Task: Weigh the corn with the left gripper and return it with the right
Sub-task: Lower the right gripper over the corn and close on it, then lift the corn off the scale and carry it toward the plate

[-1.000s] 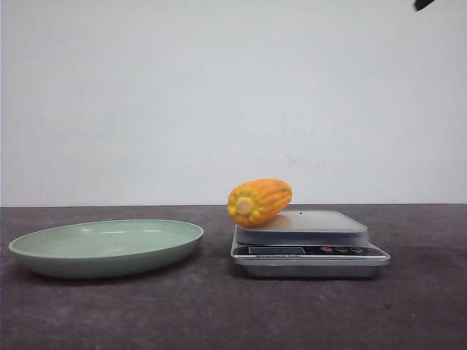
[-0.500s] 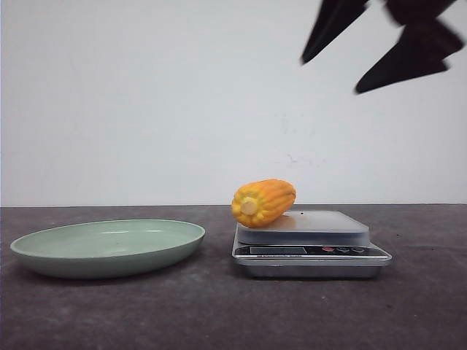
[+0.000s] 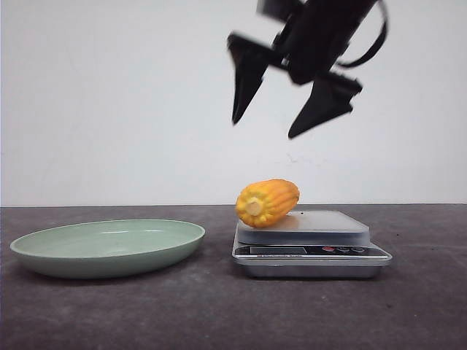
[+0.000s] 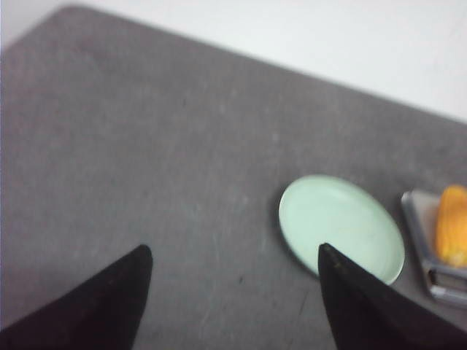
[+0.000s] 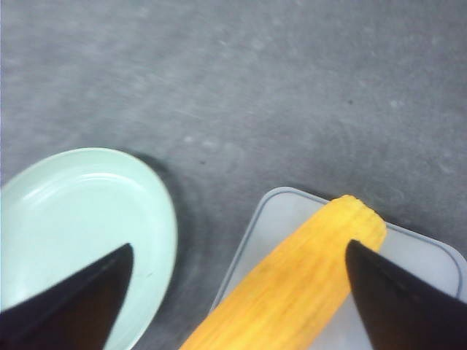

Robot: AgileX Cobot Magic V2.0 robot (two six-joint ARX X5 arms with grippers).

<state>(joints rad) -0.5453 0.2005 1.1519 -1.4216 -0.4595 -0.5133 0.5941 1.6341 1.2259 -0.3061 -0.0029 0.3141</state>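
Observation:
The orange-yellow corn (image 3: 267, 202) lies on the left part of the grey kitchen scale (image 3: 310, 244), its pale cut end toward the camera. It also shows in the right wrist view (image 5: 292, 284) and at the edge of the left wrist view (image 4: 452, 226). My right gripper (image 3: 263, 130) hangs open and empty in the air above the corn; in its wrist view (image 5: 237, 251) the jaws stand wide apart over the corn and scale (image 5: 430, 255). My left gripper (image 4: 233, 251) is open and empty, high above the table, out of the front view.
A pale green plate (image 3: 107, 247) sits on the dark table left of the scale; it shows in the left wrist view (image 4: 339, 224) and the right wrist view (image 5: 80, 219). A white wall stands behind the table.
My right gripper has come in from the upper right and moved down and left, to above the corn. The corn and scale appear shifted slightly right in the picture.

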